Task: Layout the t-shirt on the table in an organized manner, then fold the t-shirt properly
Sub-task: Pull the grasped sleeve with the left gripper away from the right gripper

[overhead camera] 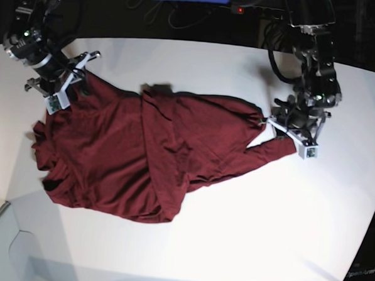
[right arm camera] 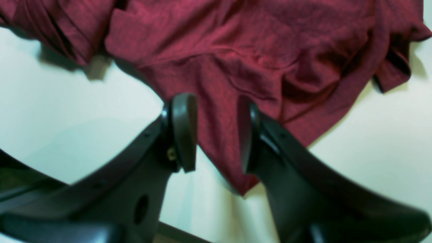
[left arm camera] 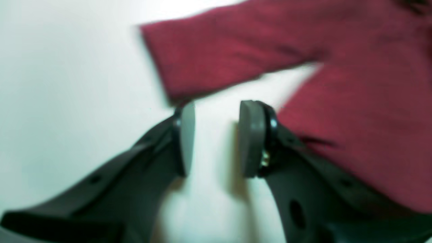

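T-shirt (overhead camera: 142,157): dark maroon-red, thin soft fabric, lying on the white table (overhead camera: 245,244), left of centre in the base view. Spread only in part: creased, with a long fold ridge running down its middle and bunched cloth at the far left edge. One sleeve (overhead camera: 265,154) reaches out toward the left gripper.

Left gripper (left arm camera: 216,138): jaws spread, nothing between the pads but bare tabletop. The sleeve end (left arm camera: 209,54) lies just beyond the fingertips; the shirt body lies beside the right-hand finger. This view is blurred.

Right gripper (right arm camera: 217,131): jaws spread, above a pointed corner of cloth (right arm camera: 233,162) that lies flat on the table below the pads; whether the pads touch the cloth cannot be told. In the base view it sits at the shirt's upper left corner.
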